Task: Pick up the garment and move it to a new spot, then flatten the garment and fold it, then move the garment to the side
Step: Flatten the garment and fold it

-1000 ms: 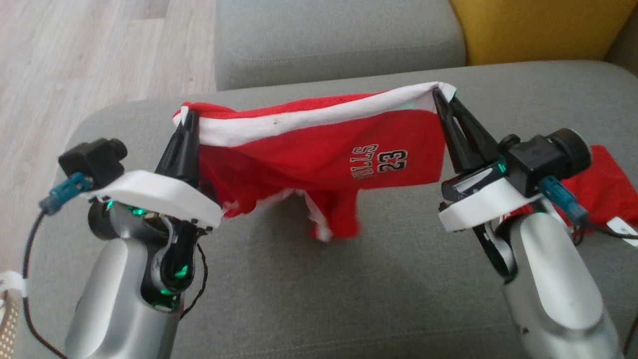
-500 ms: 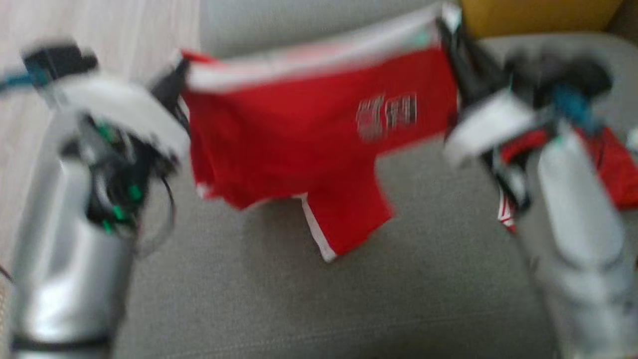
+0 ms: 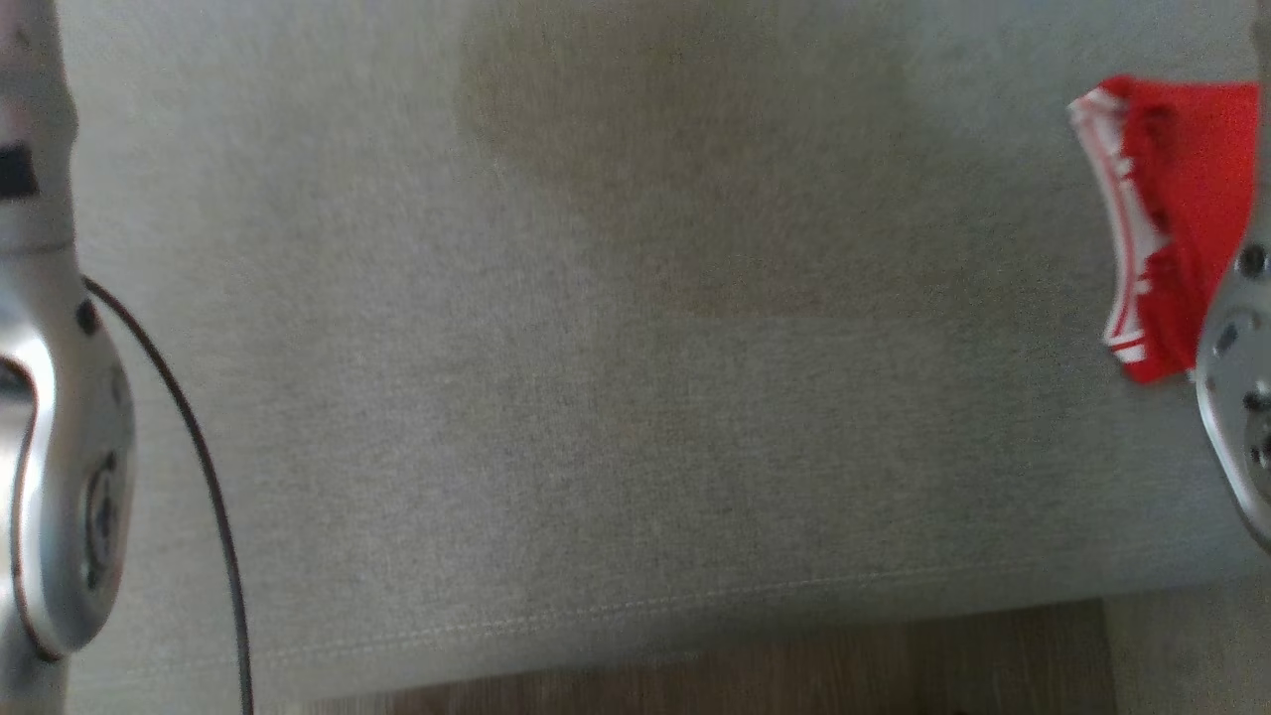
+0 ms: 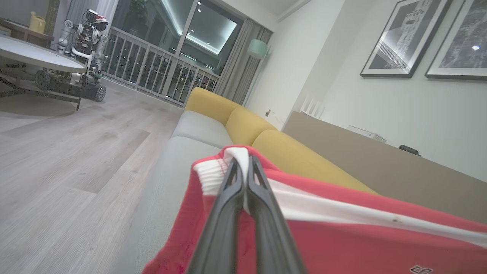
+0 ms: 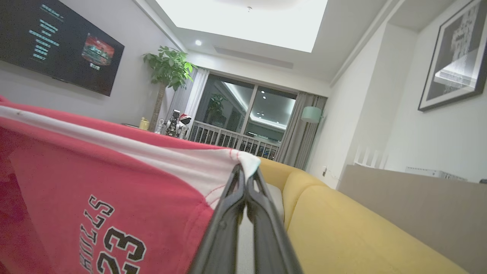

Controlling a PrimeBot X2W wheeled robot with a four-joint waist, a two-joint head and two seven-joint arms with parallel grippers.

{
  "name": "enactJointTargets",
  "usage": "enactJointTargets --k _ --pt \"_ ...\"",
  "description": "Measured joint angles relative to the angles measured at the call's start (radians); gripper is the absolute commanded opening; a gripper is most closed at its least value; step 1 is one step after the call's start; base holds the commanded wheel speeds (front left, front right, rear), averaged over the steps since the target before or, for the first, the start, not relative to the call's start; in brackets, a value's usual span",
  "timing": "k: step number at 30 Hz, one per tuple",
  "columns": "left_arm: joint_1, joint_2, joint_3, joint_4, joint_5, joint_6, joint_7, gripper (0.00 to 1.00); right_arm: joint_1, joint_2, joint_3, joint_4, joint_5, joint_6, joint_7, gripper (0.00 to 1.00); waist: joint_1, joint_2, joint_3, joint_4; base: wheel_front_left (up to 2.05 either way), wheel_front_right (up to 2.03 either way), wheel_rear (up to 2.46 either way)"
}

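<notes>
The garment (image 4: 342, 236) is a red jersey with a white band and a "23" print (image 5: 114, 243). It hangs stretched between my two grippers above the grey sofa. In the left wrist view my left gripper (image 4: 243, 161) is shut on one white-edged corner. My right gripper (image 5: 245, 169) is shut on the opposite corner of the white band. In the head view my left forearm (image 3: 60, 397) and right forearm (image 3: 1236, 397) stand at the picture's edges, with a faint shadow on the seat between them.
The grey sofa seat (image 3: 635, 397) spreads below, its front edge and a strip of wooden floor (image 3: 745, 675) at the bottom. Another red cloth with white stripes (image 3: 1172, 199) lies at the right. Yellow back cushions (image 5: 361, 236) line the sofa. A round table (image 4: 38, 57) stands on the floor.
The head camera has swung down to the seat's front edge. Both grippers first rose with the garment, which then left the head view; both grips stay shut.
</notes>
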Motion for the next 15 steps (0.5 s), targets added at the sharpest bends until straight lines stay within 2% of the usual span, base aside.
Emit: enactJointTargets --k 5,10,15 --pt "-0.042 -0.027 -0.021 0.167 0.040 -0.077 -0.164 0.00 -0.025 0.024 -0.074 0.073 -0.060 0.000 -0.053 0.00 0.0002 -0.0001 0.104 0.006 0.00 0.00 0.00" --pt "0.025 -0.036 -0.084 0.314 0.086 -0.148 -0.233 0.00 0.082 0.014 0.009 0.151 0.038 0.000 -0.053 0.00 0.0001 0.0000 0.145 0.027 0.00 0.00 0.00" --pt "0.154 -0.036 -0.178 0.434 0.147 -0.197 -0.257 0.00 0.218 0.014 0.118 0.260 0.124 -0.002 -0.053 0.00 0.0000 0.0000 0.126 0.039 0.00 0.00 0.00"
